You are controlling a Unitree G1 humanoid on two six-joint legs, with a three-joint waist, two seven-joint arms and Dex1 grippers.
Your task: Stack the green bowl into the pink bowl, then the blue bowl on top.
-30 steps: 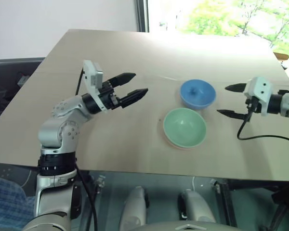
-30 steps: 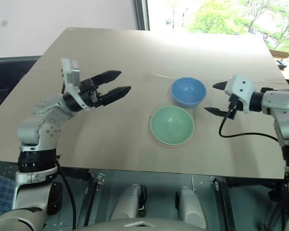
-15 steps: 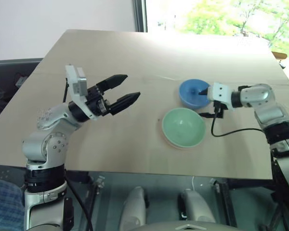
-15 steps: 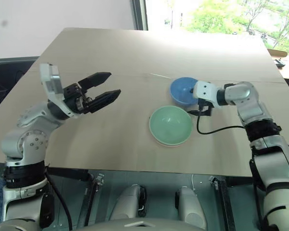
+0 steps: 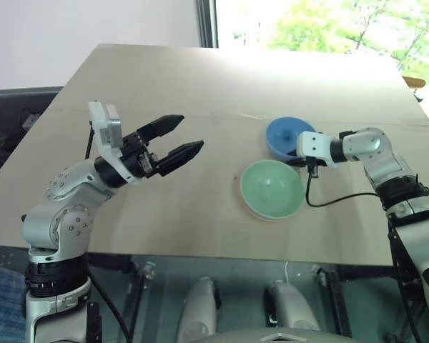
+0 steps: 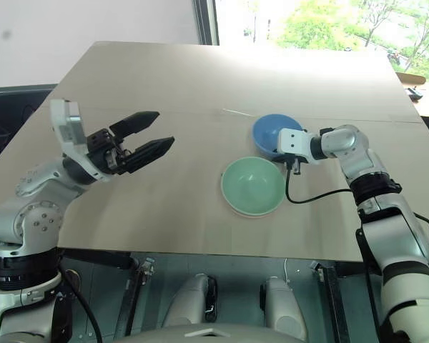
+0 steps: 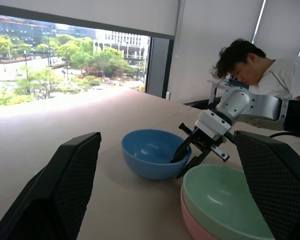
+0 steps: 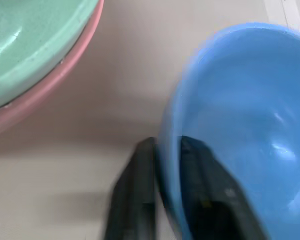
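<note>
The green bowl sits nested inside the pink bowl, whose rim shows below it, on the wooden table. Just behind them stands the blue bowl, upright on the table. My right gripper is shut on the blue bowl's near right rim, with one finger inside the bowl and the other outside. My left gripper hangs open in the air to the left of the bowls, pointing toward them with nothing between its fingers.
A black cable from my right wrist loops over the table beside the stacked bowls. A person sits beyond the table on its right side. The table's front edge runs close below the bowls.
My right arm swung in from the right to the blue bowl, and its gripper went from open to shut on the rim. My left gripper drew back a little to the left, still open.
</note>
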